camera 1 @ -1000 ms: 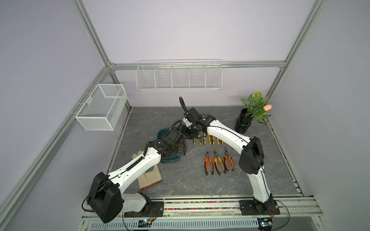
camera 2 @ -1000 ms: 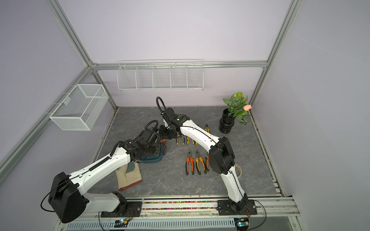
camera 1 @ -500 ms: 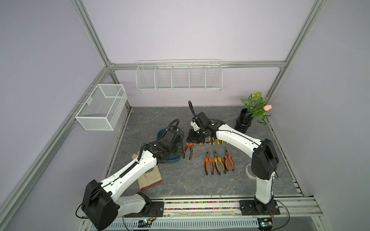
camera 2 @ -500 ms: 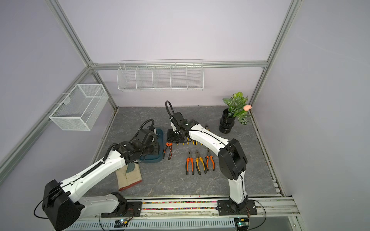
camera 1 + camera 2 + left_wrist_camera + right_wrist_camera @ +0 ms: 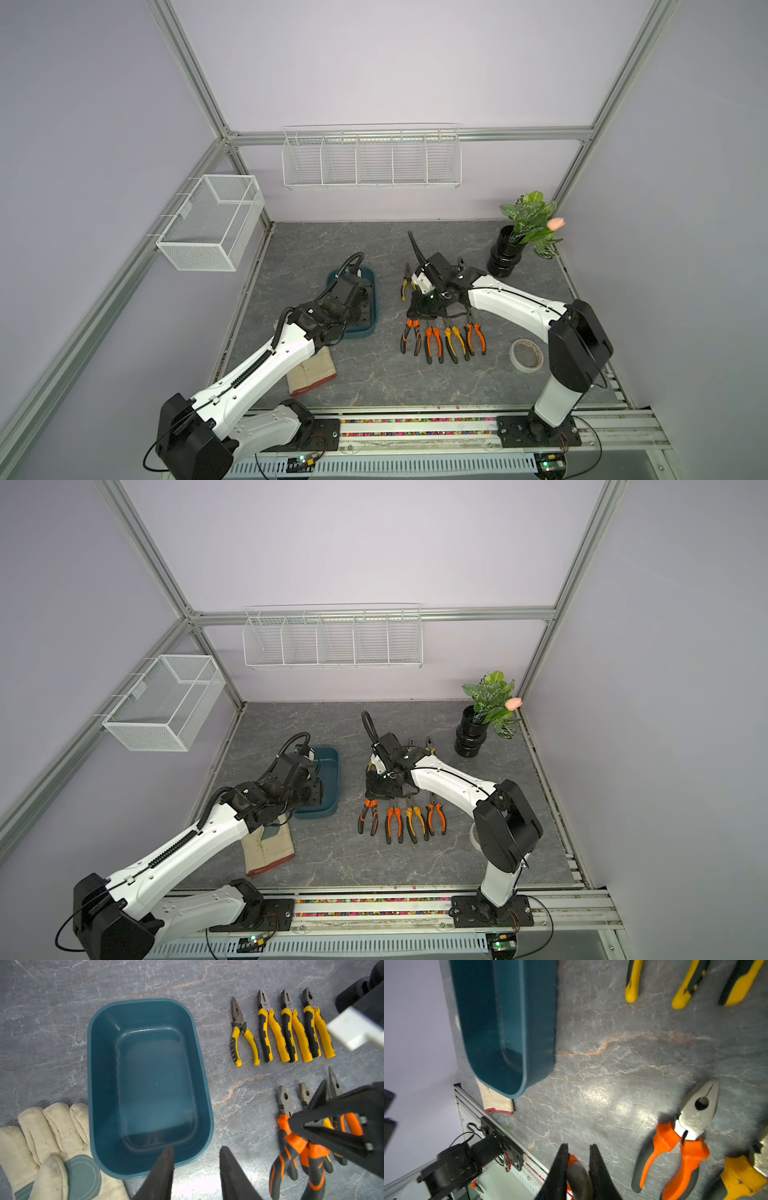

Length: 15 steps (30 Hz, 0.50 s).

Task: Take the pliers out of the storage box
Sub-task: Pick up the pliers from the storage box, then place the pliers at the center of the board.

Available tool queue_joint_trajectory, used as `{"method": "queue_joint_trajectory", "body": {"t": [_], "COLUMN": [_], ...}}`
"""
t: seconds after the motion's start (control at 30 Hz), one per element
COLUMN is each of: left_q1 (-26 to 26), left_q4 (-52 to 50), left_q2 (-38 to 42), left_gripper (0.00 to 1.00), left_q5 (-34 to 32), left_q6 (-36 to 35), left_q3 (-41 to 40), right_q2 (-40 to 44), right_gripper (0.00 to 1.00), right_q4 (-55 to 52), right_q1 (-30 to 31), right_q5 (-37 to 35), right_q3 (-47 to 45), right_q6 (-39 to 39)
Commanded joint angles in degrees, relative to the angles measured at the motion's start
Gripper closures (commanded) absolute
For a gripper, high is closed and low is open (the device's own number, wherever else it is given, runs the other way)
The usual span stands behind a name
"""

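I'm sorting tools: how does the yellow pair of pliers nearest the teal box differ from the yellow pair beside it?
The box-side yellow pliers have long, thin, pointed jaws; the neighbouring yellow pliers have shorter, blunter ones. The box-side pair's handles splay apart; the neighbour's lie together. Both have yellow-and-black handles and lie on the table.

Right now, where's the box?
In both top views the box sits left of centre on the table, glove at its near end, pliers laid out to its right.
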<state>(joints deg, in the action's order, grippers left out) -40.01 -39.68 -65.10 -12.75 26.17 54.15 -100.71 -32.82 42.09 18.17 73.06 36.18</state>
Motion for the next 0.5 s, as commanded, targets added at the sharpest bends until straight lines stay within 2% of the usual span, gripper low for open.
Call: {"method": "queue_joint_trajectory", "body": {"t": [0.0, 0.47], "left_q1": [0.24, 0.24], "left_q4": [0.67, 1.06], "left_q2": [-0.16, 0.85], "left_gripper": [0.61, 0.61], "left_q5": [0.17, 0.27], "left_q6": [1.61, 1.36], "left_q3": [-0.65, -2.47], "right_q2": [-0.99, -9.78], "right_gripper": [0.94, 0.94], "right_q4": [6.26, 7.81], "right_q1": [0.37, 0.10], "right_q5": [2.31, 1.35], "right_q3": [-1.98, 0.57], "right_q6": [-3.11, -3.21]}}
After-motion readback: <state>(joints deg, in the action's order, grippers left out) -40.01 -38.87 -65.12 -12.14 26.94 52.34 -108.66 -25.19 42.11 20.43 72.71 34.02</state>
